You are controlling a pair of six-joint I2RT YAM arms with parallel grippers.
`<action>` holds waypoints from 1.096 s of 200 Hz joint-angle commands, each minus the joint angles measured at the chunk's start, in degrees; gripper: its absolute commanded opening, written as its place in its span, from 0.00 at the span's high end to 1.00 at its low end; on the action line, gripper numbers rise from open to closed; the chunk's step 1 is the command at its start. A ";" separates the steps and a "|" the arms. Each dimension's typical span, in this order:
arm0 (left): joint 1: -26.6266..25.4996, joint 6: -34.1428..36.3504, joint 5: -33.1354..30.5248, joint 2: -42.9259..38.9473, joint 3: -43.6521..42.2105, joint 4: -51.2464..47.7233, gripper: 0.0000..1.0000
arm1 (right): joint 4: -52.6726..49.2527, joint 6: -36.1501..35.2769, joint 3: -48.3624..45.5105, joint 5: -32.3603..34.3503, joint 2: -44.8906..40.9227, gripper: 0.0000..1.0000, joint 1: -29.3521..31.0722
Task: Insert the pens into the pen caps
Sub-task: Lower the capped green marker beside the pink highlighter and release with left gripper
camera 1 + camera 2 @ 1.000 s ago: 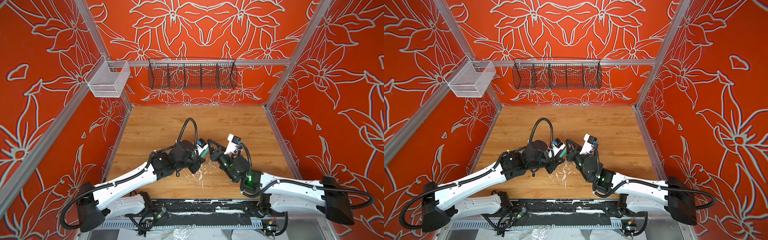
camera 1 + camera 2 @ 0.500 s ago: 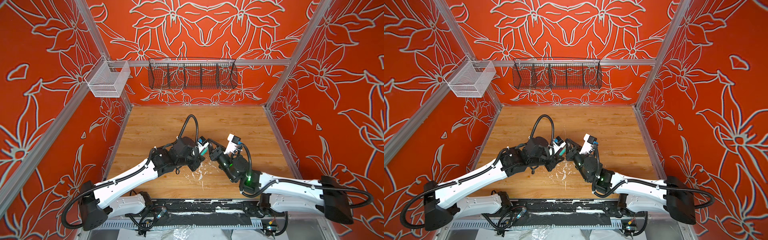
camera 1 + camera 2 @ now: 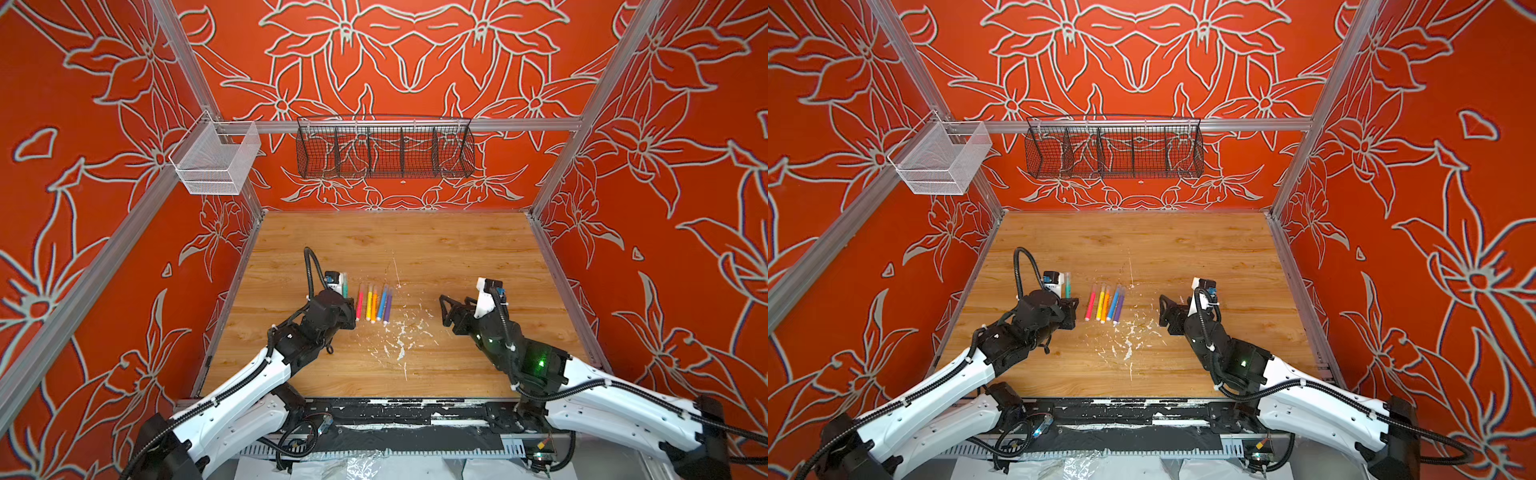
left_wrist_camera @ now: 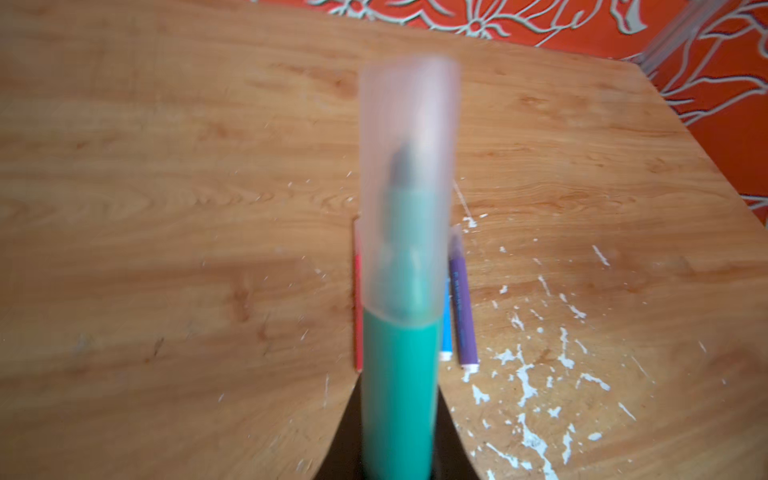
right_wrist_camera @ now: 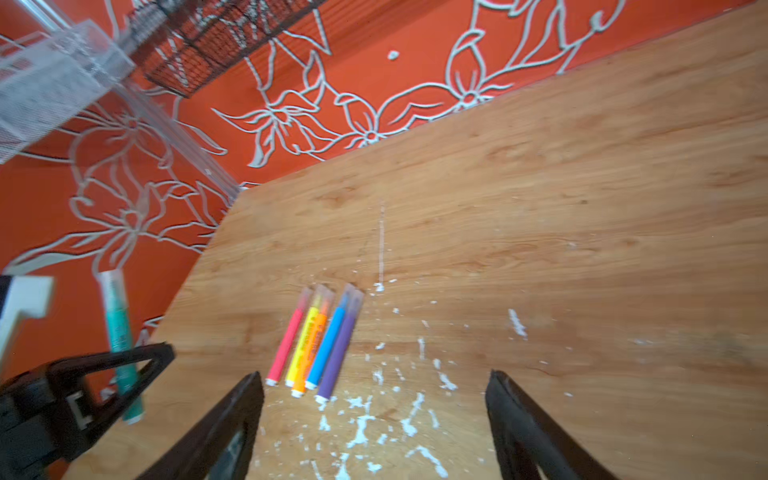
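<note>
The right gripper (image 3: 445, 311) spreads its jaws and backs toward 3 o'clock; the left gripper (image 3: 348, 316) clamps the now-capped green pen (image 4: 399, 374), seemingly the 6th and last.

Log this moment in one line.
left end effector: shut on green felt-tip pen, clear plastic cap on | right end effector: open, empty | wooden table: five capped coloured pens in row

No text can be read: dark print along the purple pen (image 4: 462, 307) and orange pen (image 5: 313, 345) is too blurred.
</note>
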 commanded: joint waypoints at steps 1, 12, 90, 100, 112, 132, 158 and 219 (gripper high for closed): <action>2.21 -7.17 0.53 0.03 -1.94 0.72 1.00 | -8.10 -0.75 -0.94 4.90 -2.84 0.13 -1.36; 3.07 -7.57 1.98 2.19 -2.47 1.63 1.00 | -7.68 -0.30 -2.36 4.77 -4.32 0.13 -1.74; 4.24 -8.84 4.82 25.31 3.88 3.34 1.00 | -8.29 0.51 -5.35 1.91 -7.53 0.13 -2.98; 4.19 -8.65 4.28 26.96 4.31 3.98 1.00 | -8.21 0.47 -5.43 1.89 -7.56 0.13 -3.07; 4.30 -8.66 2.93 29.02 5.53 3.19 1.00 | -8.07 0.44 -5.43 1.78 -7.65 0.13 -3.16; 4.32 -8.55 1.38 32.09 7.59 1.90 1.00 | -7.96 0.30 -5.51 1.54 -7.65 0.13 -3.25; 4.59 -8.18 0.72 35.67 9.69 2.08 1.00 | -7.81 0.15 -5.56 1.23 -7.70 0.12 -3.41; 5.47 -7.48 -0.63 42.27 14.60 -0.94 1.00 | -8.80 -0.38 -5.78 1.44 -8.87 0.12 -3.78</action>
